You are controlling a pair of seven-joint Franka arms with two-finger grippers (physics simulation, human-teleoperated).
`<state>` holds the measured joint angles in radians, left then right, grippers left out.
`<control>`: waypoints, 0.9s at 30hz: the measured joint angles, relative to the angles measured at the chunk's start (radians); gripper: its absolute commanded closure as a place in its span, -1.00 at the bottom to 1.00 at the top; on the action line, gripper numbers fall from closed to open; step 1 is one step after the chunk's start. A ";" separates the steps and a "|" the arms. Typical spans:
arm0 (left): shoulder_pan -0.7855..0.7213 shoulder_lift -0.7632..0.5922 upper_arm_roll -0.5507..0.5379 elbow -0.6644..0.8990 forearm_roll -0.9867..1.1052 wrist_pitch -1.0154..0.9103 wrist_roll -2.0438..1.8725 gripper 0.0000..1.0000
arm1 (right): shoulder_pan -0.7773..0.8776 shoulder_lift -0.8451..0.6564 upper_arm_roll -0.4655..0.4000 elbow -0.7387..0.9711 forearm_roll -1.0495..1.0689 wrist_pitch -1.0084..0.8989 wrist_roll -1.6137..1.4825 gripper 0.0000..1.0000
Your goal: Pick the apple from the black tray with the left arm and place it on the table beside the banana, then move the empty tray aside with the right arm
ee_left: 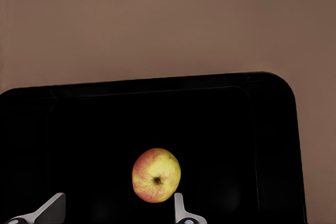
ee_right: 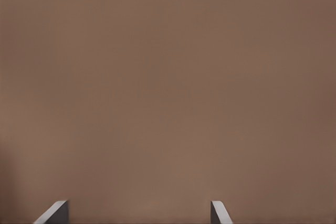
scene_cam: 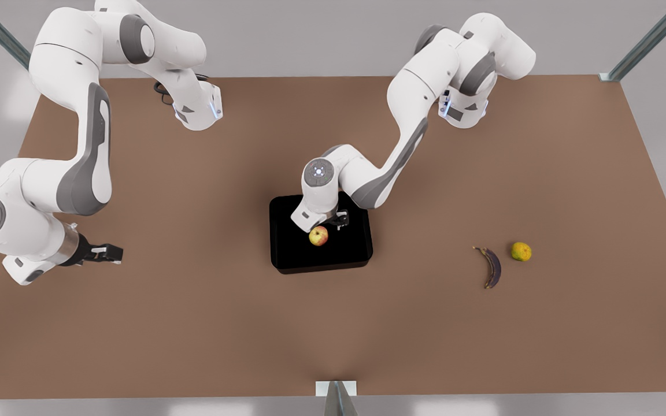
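The apple point(scene_cam: 318, 236) lies mid-frame in the black tray point(scene_cam: 287, 257), just below the left gripper point(scene_cam: 333, 222), whose wide-spread fingers point(ee_left: 179, 208) straddle nothing yet, while the right gripper point(scene_cam: 107, 253), fingers equally wide, waits over the surface point(scene_cam: 194, 323) at lower left.

yellow-orange citrus fruit point(scene_cam: 521, 251), grey corner posts point(scene_cam: 645, 41)

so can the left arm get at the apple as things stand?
Probably yes: the left tool hangs open above the small round yellow-red apple, alone in the glossy black rectangular tray, with nothing in between.
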<state>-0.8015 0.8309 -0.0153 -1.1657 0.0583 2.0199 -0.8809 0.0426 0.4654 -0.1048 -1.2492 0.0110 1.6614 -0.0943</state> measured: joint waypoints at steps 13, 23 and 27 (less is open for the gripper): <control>-0.027 0.084 0.000 -0.002 0.084 0.116 -0.239 -1.00 | 0.000 0.001 0.001 0.000 -0.003 -0.008 -0.002 -1.00; -0.041 0.132 0.000 -0.015 0.142 0.183 -0.319 -1.00 | 0.000 0.005 0.001 0.000 -0.003 -0.009 -0.003 -1.00; -0.045 0.146 0.000 -0.022 0.166 0.205 -0.336 -1.00 | 0.000 0.005 0.001 0.000 -0.003 -0.009 -0.004 -1.00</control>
<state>-0.8465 0.9771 -0.0154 -1.1874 0.2241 2.2251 -1.2171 0.0429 0.4707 -0.1041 -1.2492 0.0084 1.6526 -0.0980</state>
